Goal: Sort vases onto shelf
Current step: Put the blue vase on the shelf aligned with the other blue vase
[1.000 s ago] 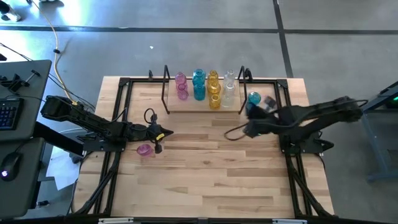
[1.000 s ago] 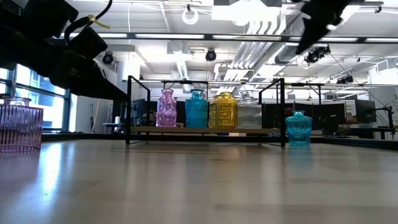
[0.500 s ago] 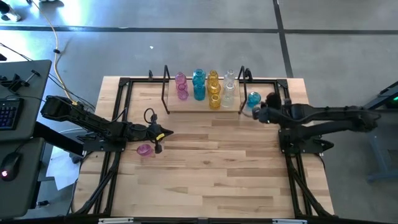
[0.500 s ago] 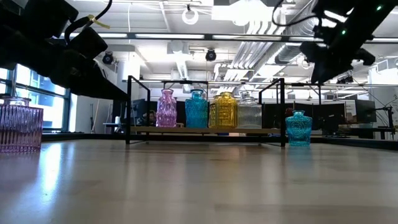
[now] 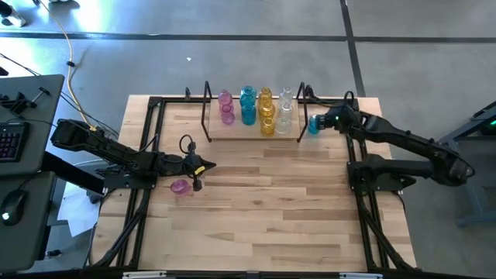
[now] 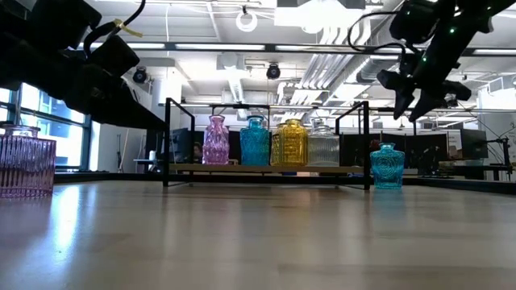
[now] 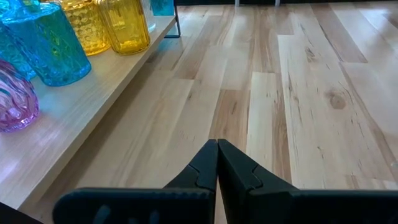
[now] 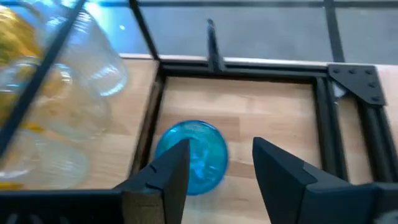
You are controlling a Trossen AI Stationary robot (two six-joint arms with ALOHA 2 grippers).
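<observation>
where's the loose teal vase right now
In the high view the teal vase stands on the table just outside the shelf's right end post, with the right gripper above it, jaws open.

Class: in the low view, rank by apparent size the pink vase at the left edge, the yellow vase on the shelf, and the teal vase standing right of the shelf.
1. Pink vase, though it is nearest the camera.
2. Yellow vase.
3. Teal vase.

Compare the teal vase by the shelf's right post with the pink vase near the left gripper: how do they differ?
The teal vase stands just outside the shelf, at its right end; the pink vase stands far from it, at the table's left edge. The open right gripper hovers over the teal vase; the shut left gripper sits beside the pink one. Both stand upright, off the shelf, unheld.
</observation>
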